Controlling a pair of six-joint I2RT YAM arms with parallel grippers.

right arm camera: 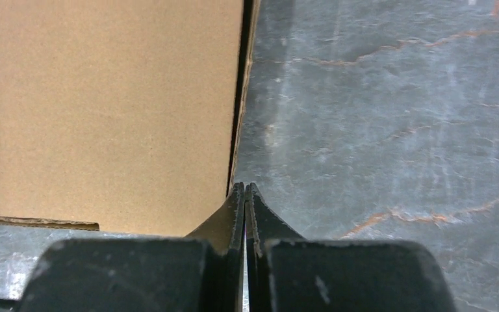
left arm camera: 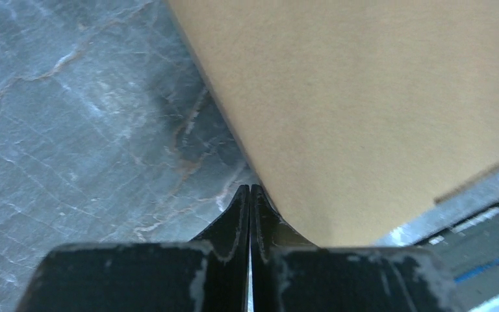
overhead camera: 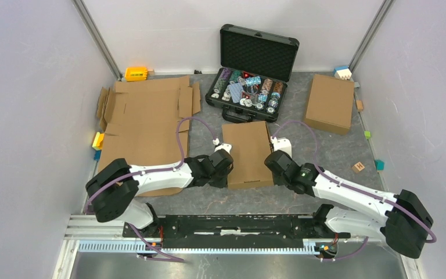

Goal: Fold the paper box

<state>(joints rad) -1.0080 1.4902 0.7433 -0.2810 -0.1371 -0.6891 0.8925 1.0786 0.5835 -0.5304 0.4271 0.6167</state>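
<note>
A closed brown paper box (overhead camera: 247, 152) lies flat in the middle of the grey table, between my two arms. My left gripper (overhead camera: 227, 168) is shut and empty, its tip against the box's left edge; the box fills the upper right of the left wrist view (left arm camera: 377, 110), with the gripper (left arm camera: 250, 190) beside it. My right gripper (overhead camera: 271, 163) is shut and empty at the box's right edge; the box fills the left of the right wrist view (right arm camera: 104, 110), with the gripper (right arm camera: 244, 187) at its side wall.
A flat unfolded cardboard blank (overhead camera: 145, 119) lies at the left. Another folded brown box (overhead camera: 329, 103) sits at the back right. An open black case with colourful chips (overhead camera: 250, 81) stands behind the middle box. Small toy blocks (overhead camera: 358, 167) lie along the edges.
</note>
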